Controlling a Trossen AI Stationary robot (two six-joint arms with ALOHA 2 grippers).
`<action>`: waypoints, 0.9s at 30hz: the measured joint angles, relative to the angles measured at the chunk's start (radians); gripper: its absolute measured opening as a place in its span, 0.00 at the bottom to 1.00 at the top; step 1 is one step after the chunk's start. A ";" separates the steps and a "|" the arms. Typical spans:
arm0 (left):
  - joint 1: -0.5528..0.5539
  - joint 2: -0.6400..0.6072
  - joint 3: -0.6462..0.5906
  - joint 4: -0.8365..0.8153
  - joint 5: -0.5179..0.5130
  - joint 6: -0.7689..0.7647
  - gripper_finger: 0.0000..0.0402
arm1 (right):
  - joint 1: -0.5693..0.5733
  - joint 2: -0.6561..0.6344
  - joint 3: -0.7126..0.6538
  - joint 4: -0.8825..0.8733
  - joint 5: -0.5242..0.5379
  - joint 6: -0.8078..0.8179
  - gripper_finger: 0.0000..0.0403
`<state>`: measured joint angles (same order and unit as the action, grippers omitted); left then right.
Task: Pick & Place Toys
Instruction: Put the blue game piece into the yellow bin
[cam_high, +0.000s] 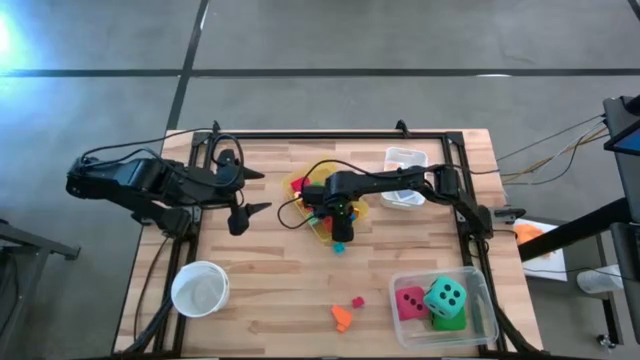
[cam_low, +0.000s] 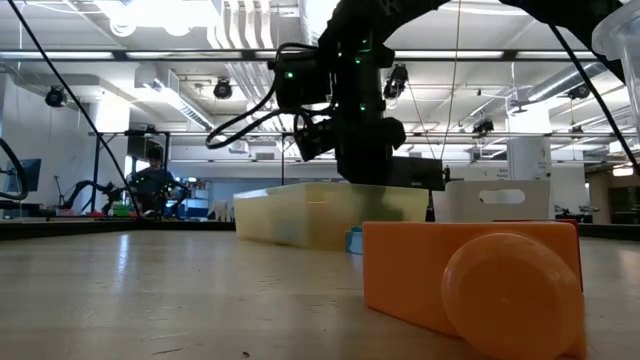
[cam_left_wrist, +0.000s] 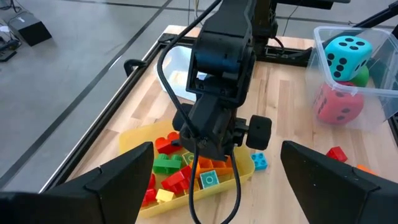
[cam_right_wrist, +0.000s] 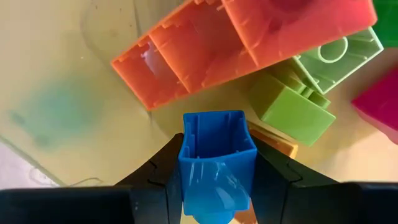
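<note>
I see my right gripper (cam_right_wrist: 217, 180) clamping a blue block (cam_right_wrist: 217, 163) inside the yellow bin (cam_high: 318, 228); left gripper (cam_high: 250, 192) spread wide near the table's left edge.

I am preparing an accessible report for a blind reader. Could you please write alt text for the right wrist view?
The right pincer is shut on a blue block, holding it just above the floor of the yellow bin. Beyond it lie an orange block and green blocks, with a pink block at the edge.
</note>
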<state>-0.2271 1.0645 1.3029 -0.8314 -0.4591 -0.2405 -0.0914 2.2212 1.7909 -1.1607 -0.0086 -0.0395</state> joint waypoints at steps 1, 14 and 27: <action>0.000 0.000 0.000 0.000 0.000 0.000 0.87 | 0.000 0.000 -0.001 0.000 0.000 0.000 0.31; 0.000 0.000 0.000 0.000 0.000 0.000 0.87 | -0.001 0.000 -0.003 0.007 -0.002 -0.001 0.31; 0.000 0.000 0.000 0.000 0.000 -0.001 0.87 | -0.002 0.000 -0.003 0.015 -0.045 0.067 0.62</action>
<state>-0.2268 1.0645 1.3029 -0.8310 -0.4591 -0.2413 -0.0929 2.2208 1.7874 -1.1453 -0.0535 0.0271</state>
